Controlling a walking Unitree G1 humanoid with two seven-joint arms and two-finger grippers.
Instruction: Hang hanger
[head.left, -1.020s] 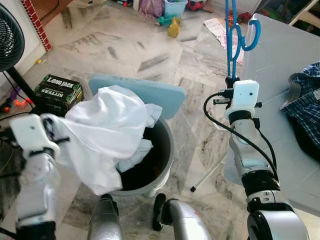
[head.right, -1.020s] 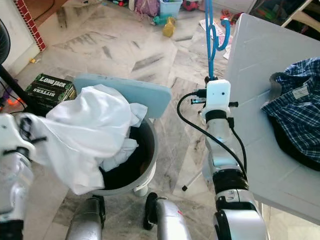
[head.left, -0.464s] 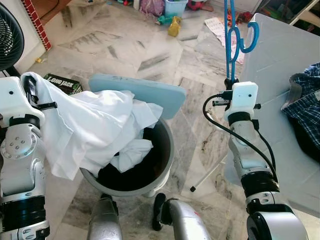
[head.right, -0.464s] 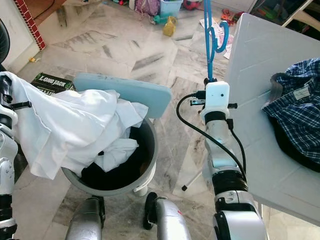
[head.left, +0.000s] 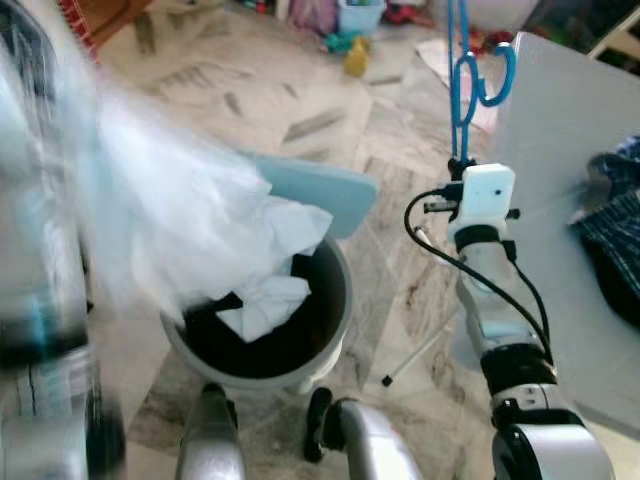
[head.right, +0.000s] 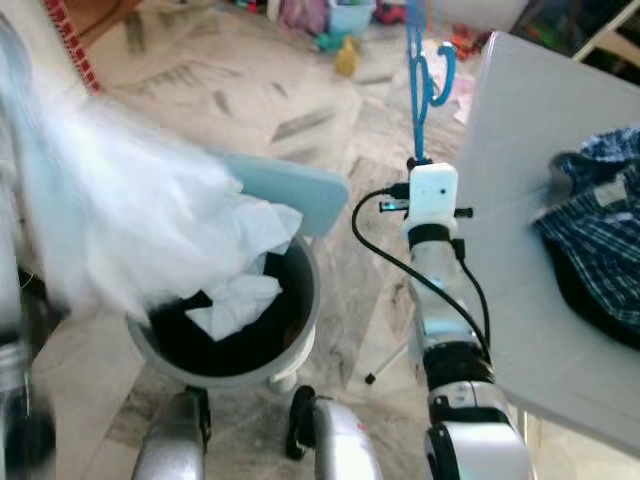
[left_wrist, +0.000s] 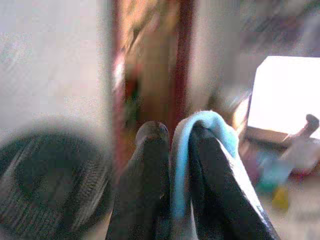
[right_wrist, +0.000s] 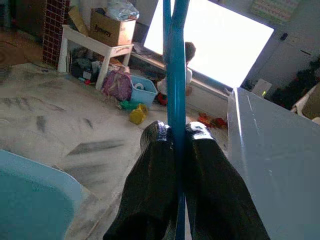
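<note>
The right gripper (right_wrist: 175, 137) is clamped on a blue hanger (head.left: 466, 80), holding it upright beside the white surface (head.left: 560, 150) where a checked shirt (head.right: 600, 210) lies. The left gripper (left_wrist: 175, 145) pinches white cloth (head.left: 160, 220), a blurred sheet stretched up out of a round grey bin (head.left: 335, 330) on the marble floor (head.left: 300, 110).
</note>
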